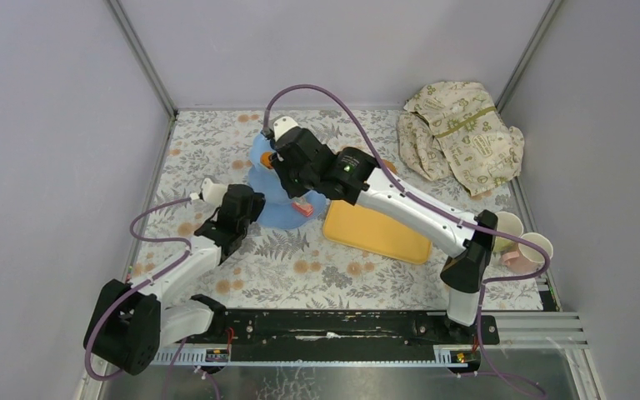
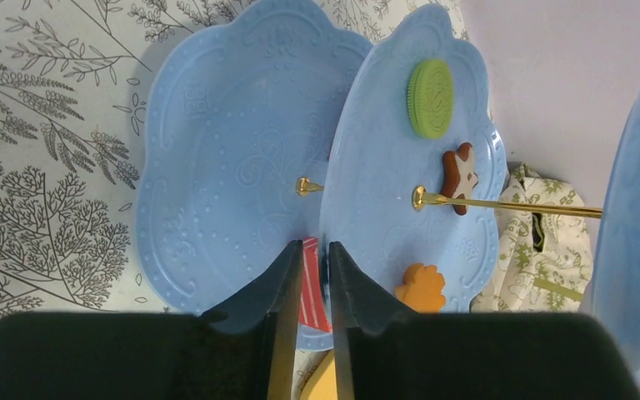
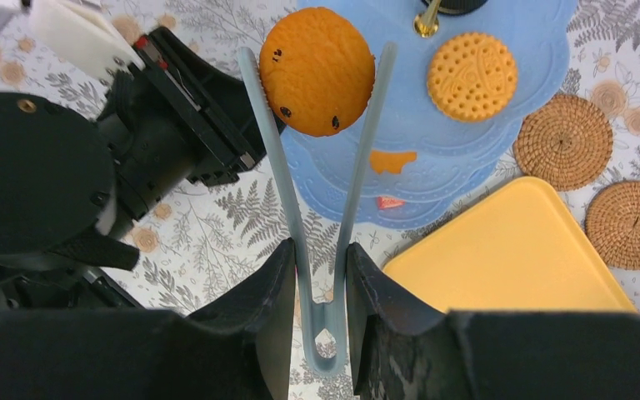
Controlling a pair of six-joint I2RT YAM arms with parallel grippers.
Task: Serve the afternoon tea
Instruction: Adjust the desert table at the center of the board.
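Note:
The light-blue three-tier stand (image 1: 277, 213) stands mid-table. My left gripper (image 2: 315, 250) is level with its middle tier (image 2: 383, 167), whose rim sits between the barely parted jaws. A red striped pastry (image 2: 309, 287) shows in the gap on the bottom tier (image 2: 217, 150). A green biscuit (image 2: 430, 97), a brown star (image 2: 460, 175) and an orange flower biscuit (image 2: 421, 287) lie on the middle tier. My right gripper (image 3: 317, 250) is shut on pale tongs (image 3: 357, 142) that pinch a round orange biscuit (image 3: 317, 71) above the top tier's (image 3: 533, 33) left edge. A dotted biscuit (image 3: 472, 77) lies on that tier.
The yellow tray (image 1: 375, 232) lies right of the stand, with two woven coasters (image 3: 562, 142) (image 3: 629, 225) beyond it. Two pale cups (image 1: 508, 227) (image 1: 537, 247) stand at the table's right edge. The cream cloth (image 1: 462, 137) is bunched at the back right.

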